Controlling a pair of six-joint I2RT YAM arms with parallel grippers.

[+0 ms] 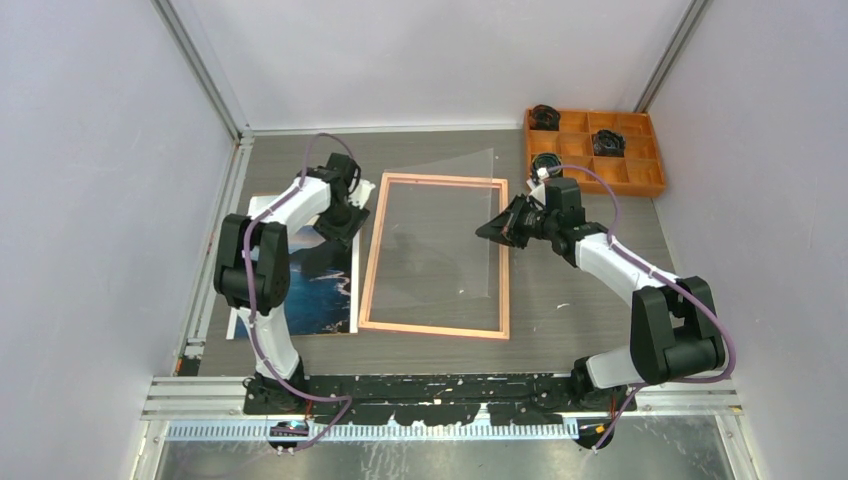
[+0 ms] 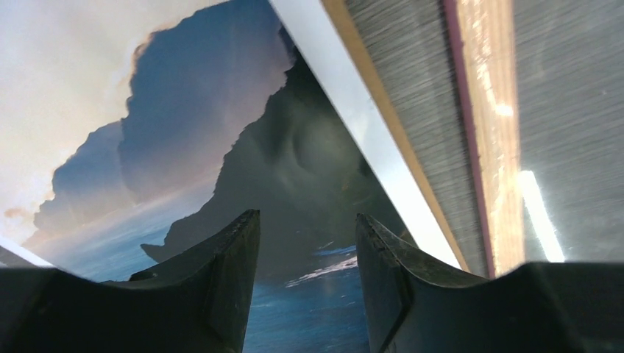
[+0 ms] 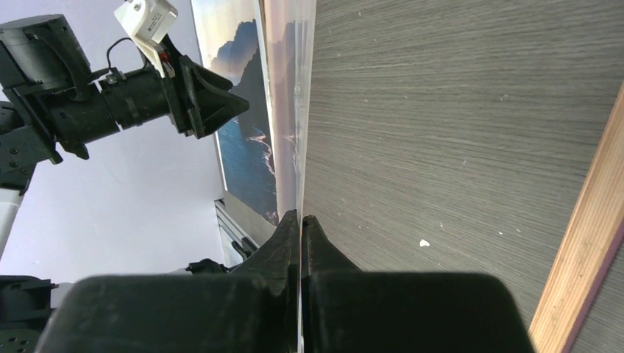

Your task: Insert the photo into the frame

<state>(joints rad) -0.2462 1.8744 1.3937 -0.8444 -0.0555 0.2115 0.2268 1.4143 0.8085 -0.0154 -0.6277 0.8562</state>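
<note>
The photo (image 1: 320,285) lies outside the frame (image 1: 432,328) under the parted left gripper (image 2: 307,224); right gripper (image 3: 300,219) pinches the clear sheet (image 1: 440,235)

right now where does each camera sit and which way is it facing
Top external: above, behind the robot, looking down on frame, photo, left arm, right arm.
Left wrist: down past the open left hand onto the photo.
Right wrist: along the clear sheet its right hand pinches, toward the left arm.
Shared: all show the photo.
</note>
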